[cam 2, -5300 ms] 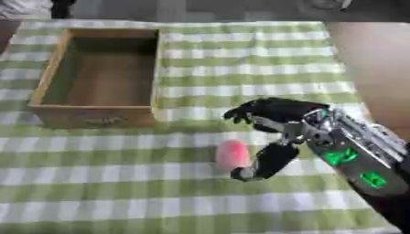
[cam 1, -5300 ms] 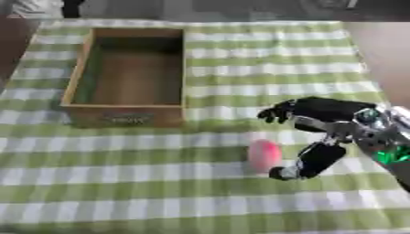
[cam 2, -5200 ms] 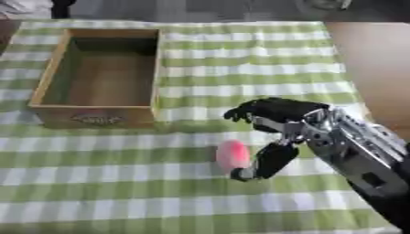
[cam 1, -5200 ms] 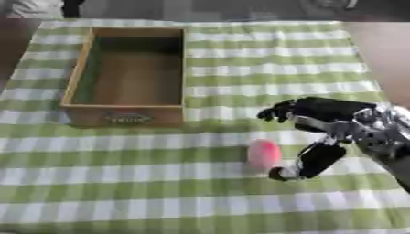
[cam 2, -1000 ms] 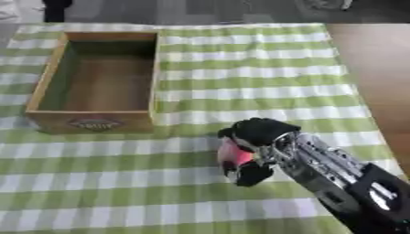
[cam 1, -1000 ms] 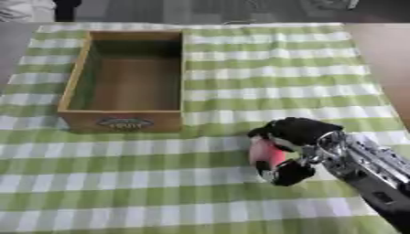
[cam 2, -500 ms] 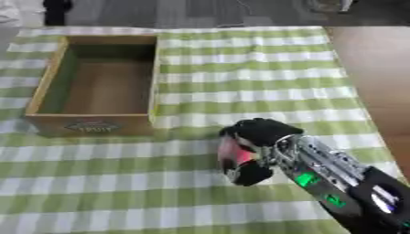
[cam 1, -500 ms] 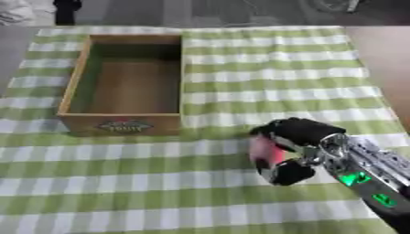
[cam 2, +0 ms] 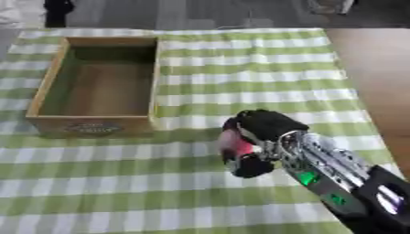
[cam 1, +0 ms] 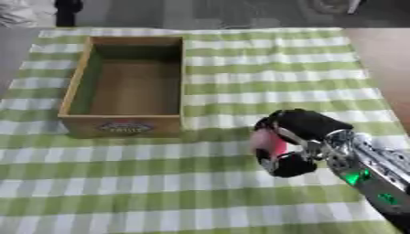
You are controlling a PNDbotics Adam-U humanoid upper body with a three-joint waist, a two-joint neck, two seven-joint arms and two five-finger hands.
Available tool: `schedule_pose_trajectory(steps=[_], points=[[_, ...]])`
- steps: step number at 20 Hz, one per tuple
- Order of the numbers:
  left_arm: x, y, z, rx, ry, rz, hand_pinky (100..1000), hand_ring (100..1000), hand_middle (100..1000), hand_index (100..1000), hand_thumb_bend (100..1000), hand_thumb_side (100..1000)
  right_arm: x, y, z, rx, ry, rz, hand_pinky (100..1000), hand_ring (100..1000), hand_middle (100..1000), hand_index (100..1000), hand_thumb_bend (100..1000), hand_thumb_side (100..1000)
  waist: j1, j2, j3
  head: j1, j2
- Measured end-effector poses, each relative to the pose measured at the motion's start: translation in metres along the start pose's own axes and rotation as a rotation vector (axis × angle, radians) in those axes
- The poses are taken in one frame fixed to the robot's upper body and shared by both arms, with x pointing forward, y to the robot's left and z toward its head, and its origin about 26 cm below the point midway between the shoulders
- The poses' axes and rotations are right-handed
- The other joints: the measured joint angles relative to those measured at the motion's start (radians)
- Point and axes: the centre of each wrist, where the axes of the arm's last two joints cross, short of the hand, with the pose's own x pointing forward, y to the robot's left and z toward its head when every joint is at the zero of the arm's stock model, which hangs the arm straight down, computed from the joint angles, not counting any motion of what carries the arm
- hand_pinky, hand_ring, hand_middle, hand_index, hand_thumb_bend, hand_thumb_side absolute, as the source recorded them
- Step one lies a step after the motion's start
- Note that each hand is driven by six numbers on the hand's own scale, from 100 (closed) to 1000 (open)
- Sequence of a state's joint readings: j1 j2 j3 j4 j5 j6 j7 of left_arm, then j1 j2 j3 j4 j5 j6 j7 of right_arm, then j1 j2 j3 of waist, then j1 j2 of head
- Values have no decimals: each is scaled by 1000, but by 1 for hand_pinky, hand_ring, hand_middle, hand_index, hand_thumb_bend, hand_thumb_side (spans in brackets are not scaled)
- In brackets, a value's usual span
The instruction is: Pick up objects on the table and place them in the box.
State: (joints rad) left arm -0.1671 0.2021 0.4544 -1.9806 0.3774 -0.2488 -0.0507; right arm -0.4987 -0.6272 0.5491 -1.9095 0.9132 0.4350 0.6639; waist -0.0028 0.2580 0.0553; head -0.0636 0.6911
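Right hand: our black right hand comes in from the lower right, fingers and thumb curled round a small pink rounded object, so it is closed on that object rather than spread.
Why held so: we wrap the object from above and the side, with the thumb low beneath it; we judge this cradling keeps a rounded thing from rolling out during the carry.
Pink object: it sits inside our curled fingers, above the green-and-white checked tablecloth; whether it is fully clear of the cloth we cannot tell.
Box: the open wooden rectangular box with a printed label on its near wall stands to the upper left of our hand, apart from it, and nothing shows inside.
Why the box lies so: its open top faces up and its long side runs away from us, so we can lower things in from above.
Left hand: it shows in neither view.
Step in hand: we judge the grasp made and the carry leftward to the box as what remains.
Risk: we think the near wall could catch our fingers if we travel too low.
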Motion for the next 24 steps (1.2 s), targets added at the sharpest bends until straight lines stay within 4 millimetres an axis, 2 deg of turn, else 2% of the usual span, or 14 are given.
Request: schedule_pose_trajectory(steps=[1,6,8,9,14,19,24], points=[[0,0,0,0,0,0,456,456,520,795,100,904,1,-2,1,-12,-1,0,808,789,620,774,100,420,0,0,0,0,0],[0,0,0,0,0,0,455,456,520,795,100,902,6,-12,1,-79,3,11,795,780,597,665,100,418,-1,0,2,0,-8],[0,0,0,-1,1,0,455,456,520,795,100,901,8,-17,1,-112,8,27,793,781,597,668,100,446,-1,0,6,1,-8],[0,0,0,-1,1,0,455,456,520,795,100,900,10,-21,1,-129,9,36,793,780,594,672,100,413,-2,0,7,1,-8],[0,0,0,-5,0,0,455,456,520,796,100,897,21,-43,-1,-224,13,90,794,779,582,670,100,414,-2,0,21,1,-9],[0,0,0,-8,0,0,455,456,520,796,100,897,41,-67,-1,-311,-12,144,795,787,595,669,100,379,-2,0,35,0,-10],[0,0,0,-12,0,2,455,457,520,796,100,897,72,-94,-1,-423,-55,211,798,797,605,665,100,336,0,0,55,0,-17]])
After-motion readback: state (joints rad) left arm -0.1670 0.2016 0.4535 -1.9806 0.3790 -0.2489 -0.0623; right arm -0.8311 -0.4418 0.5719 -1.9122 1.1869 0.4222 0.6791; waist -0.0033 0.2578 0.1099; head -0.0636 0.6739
